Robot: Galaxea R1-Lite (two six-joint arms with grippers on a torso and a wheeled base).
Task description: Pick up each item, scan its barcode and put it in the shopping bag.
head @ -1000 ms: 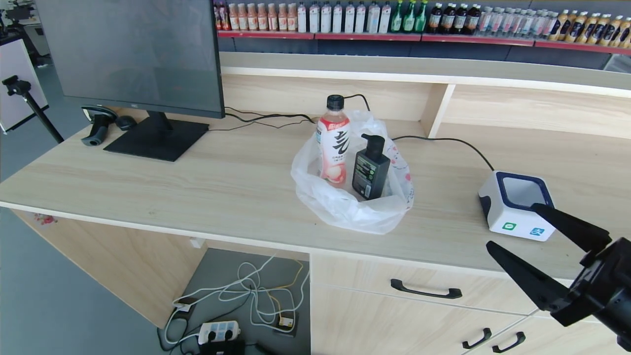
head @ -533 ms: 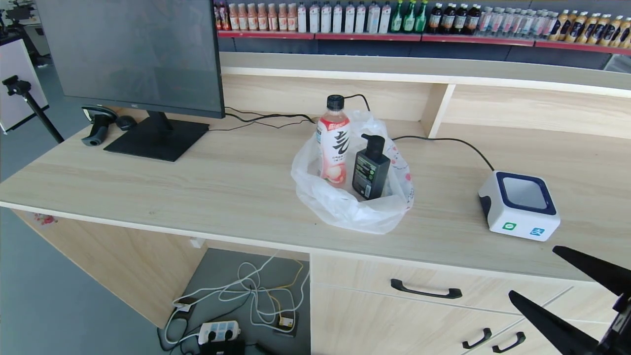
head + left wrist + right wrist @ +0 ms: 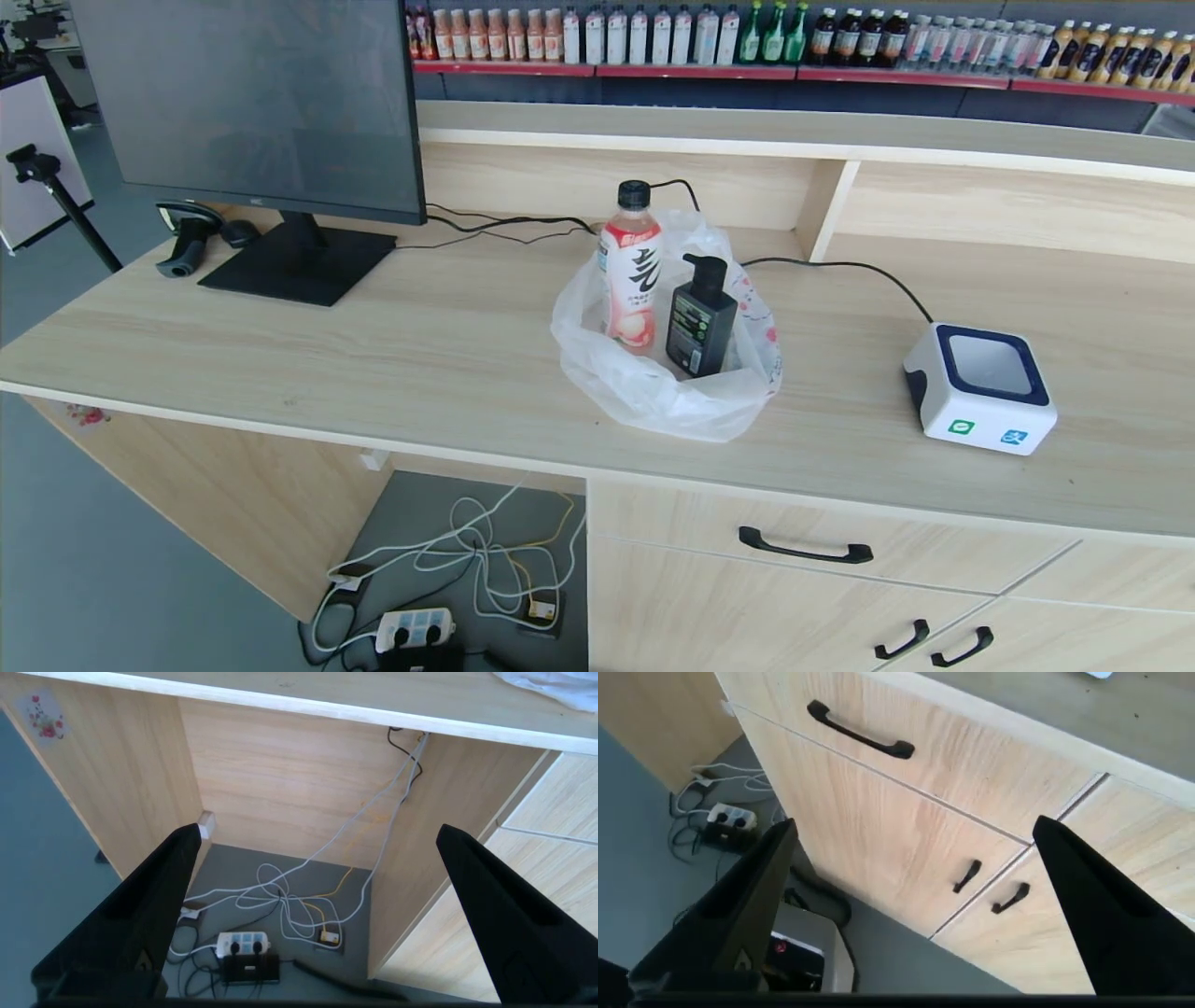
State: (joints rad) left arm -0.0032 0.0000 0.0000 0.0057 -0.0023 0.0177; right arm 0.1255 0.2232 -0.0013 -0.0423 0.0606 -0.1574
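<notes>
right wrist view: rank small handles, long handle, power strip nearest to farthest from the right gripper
From the right gripper:
1. small handles, low on the cabinet front
2. long handle, on the upper drawer
3. power strip, on the floor

I stand at a shop's checkout. Beyond the long wooden counter (image 3: 420,345) runs a red-edged shelf (image 3: 794,71) packed with rows of bottled drinks (image 3: 653,33), lined up the way a store stocks them. On the counter sit a dark monitor (image 3: 252,103) on its stand, a handheld scanner (image 3: 182,245) just beside it, and a cabled white scanner box (image 3: 980,390) with a dark window on top. Between them an open plastic shopping bag (image 3: 653,397) holds a pink drink bottle (image 3: 630,271) and a black pump bottle (image 3: 700,322), both upright. Below the counter are drawers (image 3: 709,597) with black handles.
</notes>
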